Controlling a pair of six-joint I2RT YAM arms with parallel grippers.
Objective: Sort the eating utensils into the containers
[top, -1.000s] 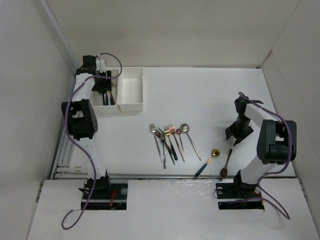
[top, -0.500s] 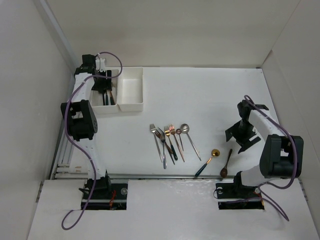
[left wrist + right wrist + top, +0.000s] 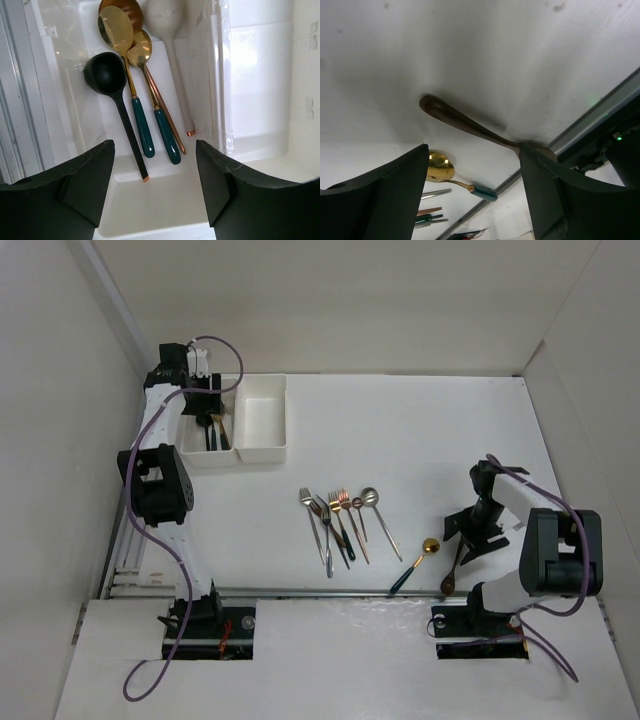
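- Our right gripper is spread astride the brown spoon on the table, maybe not touching yet; next we lower and pinch the handle.
- The left gripper gapes empty over the spoon-filled bin.

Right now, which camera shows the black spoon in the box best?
The left wrist view. It looks straight down on the black spoon, showing its whole bowl and handle. The top view shows only tiny dark streaks in the left bin; the right wrist view misses it.
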